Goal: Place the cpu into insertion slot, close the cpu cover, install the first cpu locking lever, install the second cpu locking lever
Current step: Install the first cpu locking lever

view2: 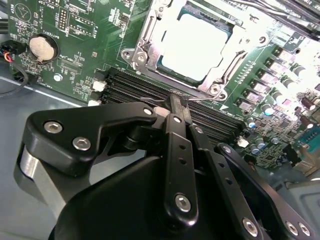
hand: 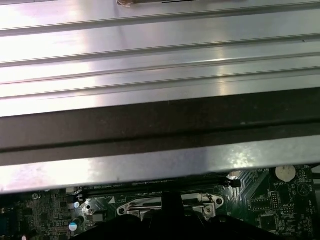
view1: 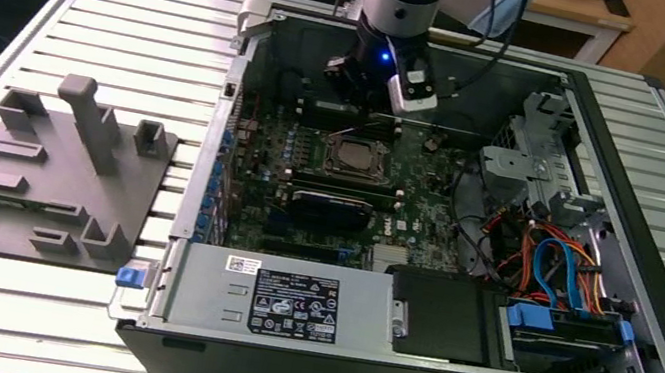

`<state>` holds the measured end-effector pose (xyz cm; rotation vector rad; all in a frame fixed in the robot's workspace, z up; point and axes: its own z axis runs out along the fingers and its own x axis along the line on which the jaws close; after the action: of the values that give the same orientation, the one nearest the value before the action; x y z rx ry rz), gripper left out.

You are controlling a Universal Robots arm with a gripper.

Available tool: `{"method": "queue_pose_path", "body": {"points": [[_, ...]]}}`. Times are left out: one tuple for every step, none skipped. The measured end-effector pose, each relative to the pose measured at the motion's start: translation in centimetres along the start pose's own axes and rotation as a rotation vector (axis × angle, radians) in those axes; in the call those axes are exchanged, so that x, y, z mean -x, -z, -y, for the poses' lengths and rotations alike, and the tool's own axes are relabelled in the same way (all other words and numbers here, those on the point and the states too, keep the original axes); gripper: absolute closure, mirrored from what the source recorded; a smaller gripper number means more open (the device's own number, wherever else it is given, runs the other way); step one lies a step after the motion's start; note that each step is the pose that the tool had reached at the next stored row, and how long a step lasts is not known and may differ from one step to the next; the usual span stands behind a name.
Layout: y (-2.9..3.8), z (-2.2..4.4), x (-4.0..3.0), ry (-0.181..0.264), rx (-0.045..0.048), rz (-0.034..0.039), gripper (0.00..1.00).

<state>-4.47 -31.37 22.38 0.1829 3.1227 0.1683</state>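
The cpu (view2: 192, 45) lies flat in the insertion slot (view1: 356, 157), its pale metal top showing through the window of the cpu cover (view2: 142, 47). The cover lies down over the chip. My gripper (view2: 177, 107) hangs just beside the socket's edge, on the side of the long black memory slots. Its fingers are pressed together with nothing visible between them. A thin metal lever rod (view2: 197, 100) runs along that socket edge right at the fingertips; I cannot tell if they touch it. In the exterior view the gripper (view1: 381, 103) stands over the board just behind the socket.
The open computer case (view1: 655, 200) surrounds the green board. Long memory slots (view2: 130, 90) and a coin battery (view2: 42, 46) lie near the socket. A power supply (view1: 280, 299) and a cabled drive cage (view1: 561, 276) fill the front. A grey fixture plate (view1: 51, 170) sits at the exterior view's left.
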Motion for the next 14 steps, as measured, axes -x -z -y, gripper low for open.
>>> {"method": "queue_pose_path", "body": {"points": [[-0.01, -0.03, 0.03, 0.000, 0.0000, 0.0000, 0.90], [-0.02, -0.06, 0.07, 0.000, 0.0000, 0.0000, 0.90], [-0.05, -0.09, 0.11, 0.000, 0.0001, 0.0001, 0.90], [-0.09, -0.10, 0.16, 0.000, 0.0002, 0.0001, 0.90], [-0.12, -0.11, 0.20, 0.000, 0.0001, 0.0001, 0.90], [-0.16, -0.12, 0.25, 0.000, 0.0001, 0.0000, 0.90], [-0.21, -0.12, 0.29, 0.000, 0.0001, 0.0000, 0.90], [-0.26, -0.12, 0.33, 0.000, 0.0001, 0.0001, 0.90], [-0.31, -0.13, 0.36, 0.000, 0.0000, 0.0000, 0.90], [-0.36, -0.13, 0.41, 0.000, 0.0001, 0.0001, 0.90], [-0.39, -0.14, 0.46, 0.000, 0.0000, 0.0000, 0.90], [-0.43, -0.15, 0.52, 0.000, -0.0001, 0.0000, 0.90], [-0.47, -0.16, 0.59, 0.000, 0.0000, 0.0000, 0.90], [-0.51, -0.16, 0.65, 0.000, 0.0001, 0.0001, 0.90]]}}
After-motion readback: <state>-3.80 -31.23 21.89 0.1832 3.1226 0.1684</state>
